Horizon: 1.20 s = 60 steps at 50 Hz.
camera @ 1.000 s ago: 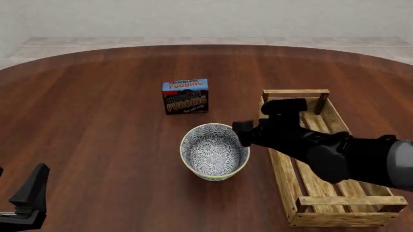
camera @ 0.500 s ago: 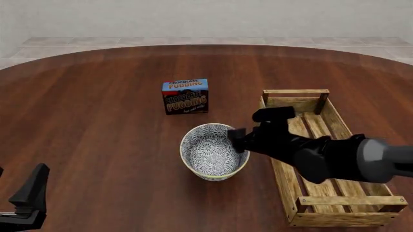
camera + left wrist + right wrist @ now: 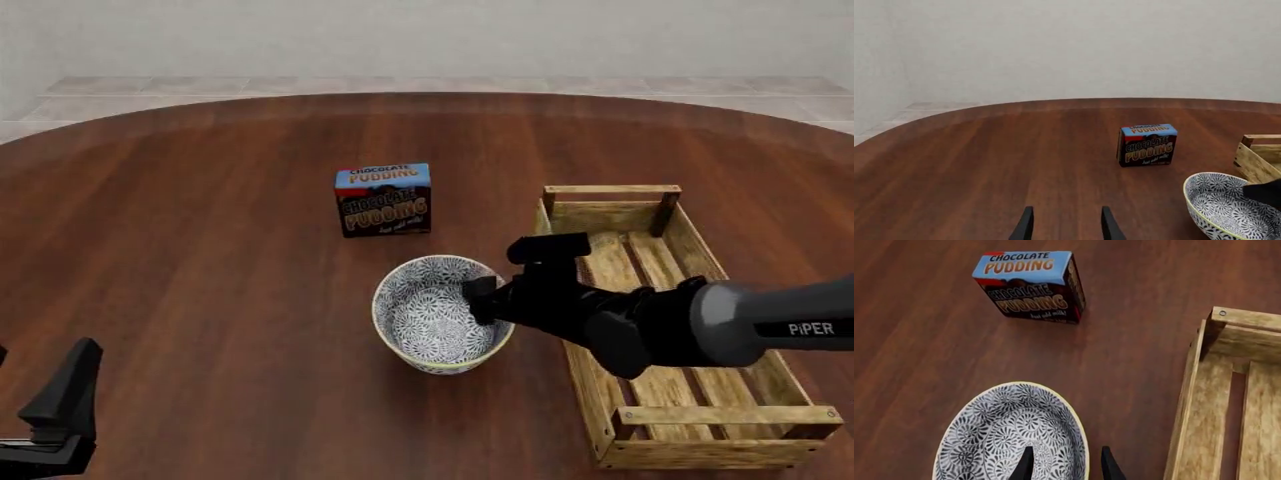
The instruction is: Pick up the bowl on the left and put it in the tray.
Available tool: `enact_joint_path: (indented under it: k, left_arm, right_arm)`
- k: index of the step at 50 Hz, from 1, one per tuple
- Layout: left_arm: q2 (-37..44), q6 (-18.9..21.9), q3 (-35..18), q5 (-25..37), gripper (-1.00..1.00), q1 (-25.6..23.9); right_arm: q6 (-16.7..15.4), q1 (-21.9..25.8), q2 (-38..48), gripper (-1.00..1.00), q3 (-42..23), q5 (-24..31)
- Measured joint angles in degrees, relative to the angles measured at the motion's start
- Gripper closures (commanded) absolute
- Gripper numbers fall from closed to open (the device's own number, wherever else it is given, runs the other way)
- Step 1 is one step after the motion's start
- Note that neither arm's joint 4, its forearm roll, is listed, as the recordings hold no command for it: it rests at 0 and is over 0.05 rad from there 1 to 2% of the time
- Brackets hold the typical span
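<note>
The blue-grey patterned bowl (image 3: 434, 318) stands upright on the table, just left of the light-wood slatted tray (image 3: 721, 414). My right gripper (image 3: 481, 300) hangs low at the bowl's right rim. In the right wrist view this gripper (image 3: 1066, 467) is open and straddles the cream rim of the bowl (image 3: 1004, 435): one finger is over the inside, the other outside toward the tray (image 3: 1187, 405). My left gripper (image 3: 56, 410) rests open at the near left edge, far from the bowl (image 3: 1227, 207), with nothing between its fingers (image 3: 1025, 227).
A chocolate pudding box (image 3: 383, 198) stands upright behind the bowl, a little to its left, and shows too in both wrist views (image 3: 1031, 285) (image 3: 1147, 144). The tray's corner (image 3: 1254, 160) shows beside the bowl. The round wooden table (image 3: 200, 260) stretches wide to the left.
My right gripper has come down and to the left, from over the tray's left wall to the bowl's right rim. The bowl and the left arm have not moved.
</note>
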Motion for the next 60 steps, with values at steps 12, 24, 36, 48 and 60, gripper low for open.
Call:
enact_joint_path:
  k: [12, 24, 36, 48, 60]
  left_arm:
    - [0.0, 0.0, 0.0, 0.0, -1.00, 0.0]
    - [0.0, 0.0, 0.0, 0.0, -1.00, 0.0]
    - [0.0, 0.0, 0.0, 0.0, -1.00, 0.0]
    - [0.0, 0.0, 0.0, 0.0, -1.00, 0.0]
    - [0.0, 0.0, 0.0, 0.0, -1.00, 0.0]
  right_arm:
    - [0.5, 0.0, 3.3, -1.00, -1.0, -0.9]
    - [1.0, 0.1, 6.3, -1.00, -2.1, -1.7]
    - [0.4, 0.3, 7.0, 1.00, -2.8, -2.3]
    - [0.2, 1.1, 7.1, 1.00, -3.1, -2.4]
    - [-0.4, 2.9, 3.8, 1.00, -1.2, -1.9]
